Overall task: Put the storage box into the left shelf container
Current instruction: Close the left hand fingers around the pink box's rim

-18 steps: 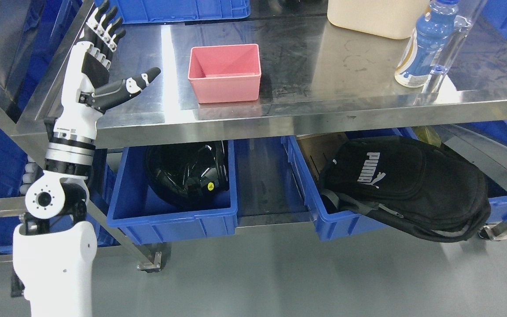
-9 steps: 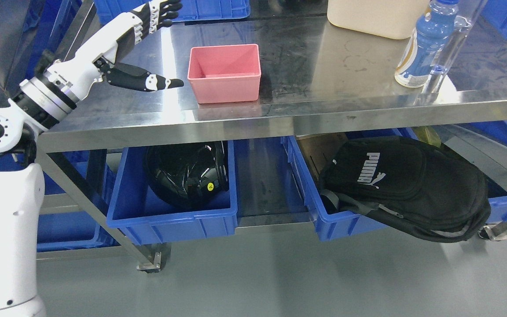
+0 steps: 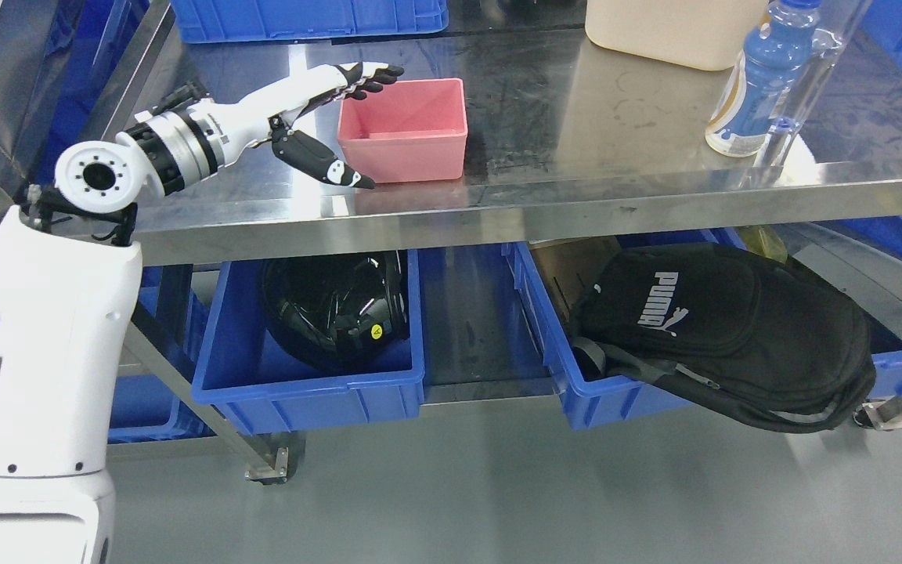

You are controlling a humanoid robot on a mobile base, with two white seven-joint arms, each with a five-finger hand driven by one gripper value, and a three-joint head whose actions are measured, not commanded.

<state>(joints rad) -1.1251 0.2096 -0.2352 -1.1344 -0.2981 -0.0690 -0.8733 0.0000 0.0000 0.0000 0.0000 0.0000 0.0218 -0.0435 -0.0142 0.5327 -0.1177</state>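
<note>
The left hand reaches across the steel worktop with its fingers spread and straight, holding nothing. It sits right at the left wall of the pink box; the fingers stretch over the box's far left corner and the thumb points toward its near left corner, so the hand brackets that side. I can't tell whether any fingertip actually touches the plastic.

The box stands upright and empty near the front edge of the worktop, left of the middle. At the far edge sits a blue bin, a cream tub further right, and a bottle near the right end.

On the shelf below, the left blue container holds a black helmet. The right container carries a black bag that spills over its front rim.
</note>
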